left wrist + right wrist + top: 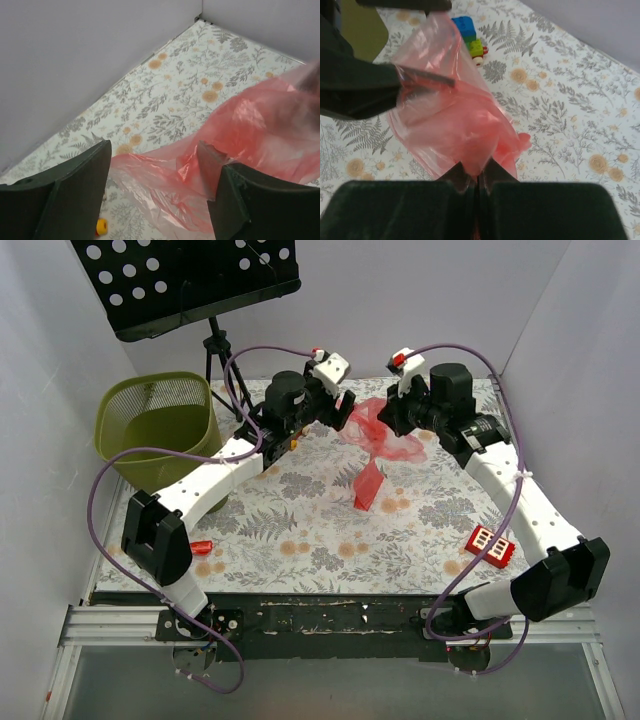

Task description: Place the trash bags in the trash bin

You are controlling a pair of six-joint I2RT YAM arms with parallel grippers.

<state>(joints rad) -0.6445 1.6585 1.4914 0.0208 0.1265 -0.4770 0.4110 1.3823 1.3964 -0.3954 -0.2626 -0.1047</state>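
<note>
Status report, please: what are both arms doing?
Right gripper shut on trash bag. Left gripper open, film between its jaws. Trash bin far left; left arm stands between.

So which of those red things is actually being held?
The crinkly trash bag, pinched in the right gripper; the gridded red block and red stick lie untouched.

**Blurred, Cropped and Covered**

Left wrist view: the trash bag [260, 130] blurs toward the right edge and runs out of frame. A yellow-and-red speck [101, 227] at bottom left is too small to identify.

Right wrist view: only an olive patch of the trash bin [365, 27] shows, upper left, behind a dark robot part [350, 85].
</note>
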